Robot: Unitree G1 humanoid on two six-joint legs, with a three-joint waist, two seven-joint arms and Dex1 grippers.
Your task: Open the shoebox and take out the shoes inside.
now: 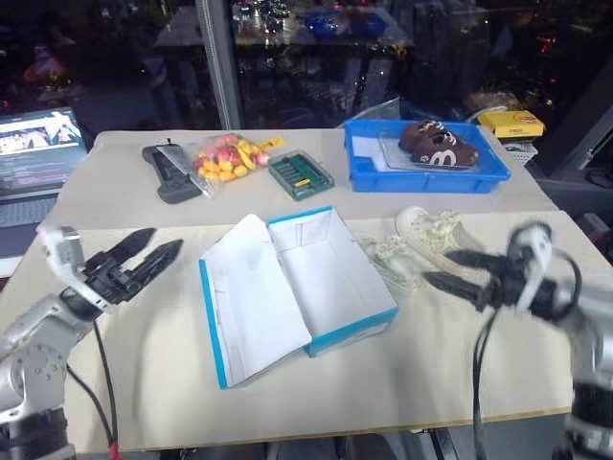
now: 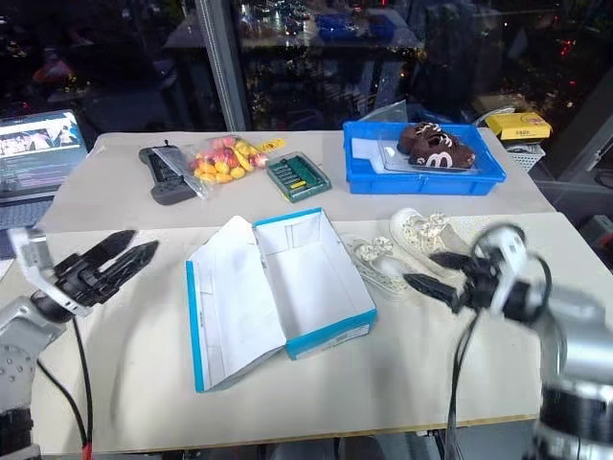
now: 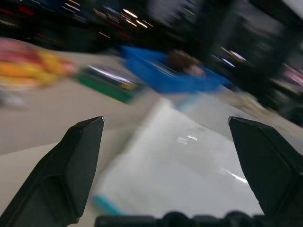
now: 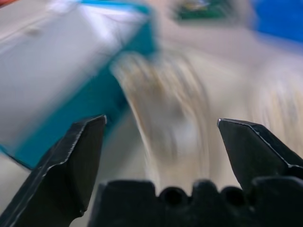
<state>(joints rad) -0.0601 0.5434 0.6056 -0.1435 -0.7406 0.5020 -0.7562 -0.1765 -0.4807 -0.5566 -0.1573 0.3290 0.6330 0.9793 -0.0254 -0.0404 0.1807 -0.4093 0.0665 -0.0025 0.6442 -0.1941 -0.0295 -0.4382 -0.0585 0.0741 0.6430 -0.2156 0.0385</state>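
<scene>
**Evidently, box emptied and both shoes out on the cloth**

Evidently the job was all but done. The long table under a beige cloth point(image 1: 144, 383) carried everything, and at its middle lay the bright blue rectangular cardboard shoebox point(image 1: 330, 278), its hinged lid thrown flat toward the robot's left so the white inside faced up, with nothing visible in it. That lid position looked deliberate: lying flat, it could not fall shut over the opening.

Behind it sat a blue plastic tray point(image 1: 369, 177) holding brown lumps with white marks, apart from the work and seemingly irrelevant.

The pair of small cream-white shoes rested on the cloth just beside the box's right wall, a short carry from where they were presumably lifted out.

The right gripper point(image 2: 436, 273), its two black fingers spread wide and holding nothing, sat level just next to the shoes, consistent with a fresh release. The left gripper point(image 1: 144, 254), likewise spread and empty, hovered off the lid's left edge, clear of the box.
</scene>
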